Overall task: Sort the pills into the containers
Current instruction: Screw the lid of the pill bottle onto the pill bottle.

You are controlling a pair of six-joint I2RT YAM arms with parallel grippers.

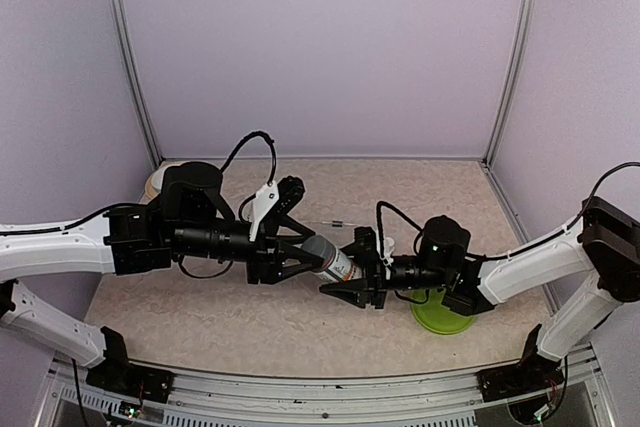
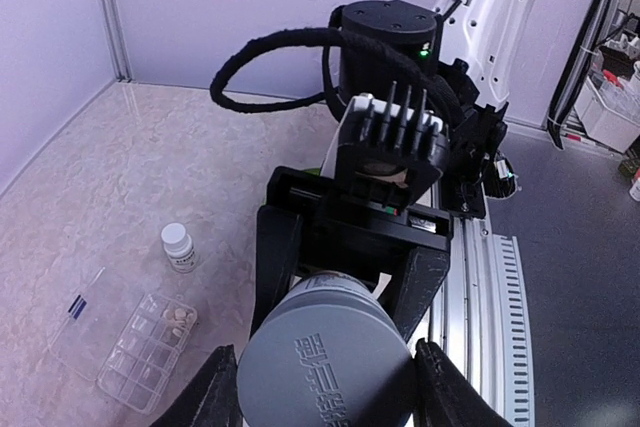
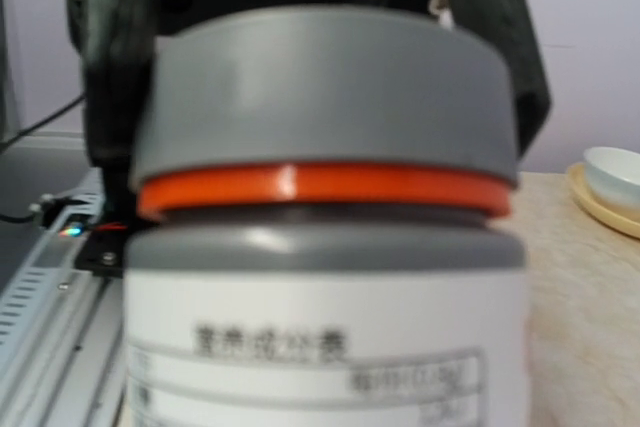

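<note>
A grey-capped bottle [image 1: 332,263] with an orange ring and white label hangs between both arms above the table. My left gripper [image 1: 306,255] is shut on its grey cap [image 2: 325,362], one finger pressing each side. My right gripper [image 1: 358,283] is shut on the bottle's body; in the right wrist view the bottle [image 3: 325,317] fills the frame and hides my own fingers. The clear compartment box [image 2: 125,339] lies on the table below, lid open, with a few whitish pills [image 2: 178,319] in one end cell.
A small white bottle [image 2: 178,245] stands just beyond the box. A green dish [image 1: 440,317] lies under the right arm. A pale bowl on a yellowish plate [image 3: 610,182] sits at the table's far left corner [image 1: 155,183].
</note>
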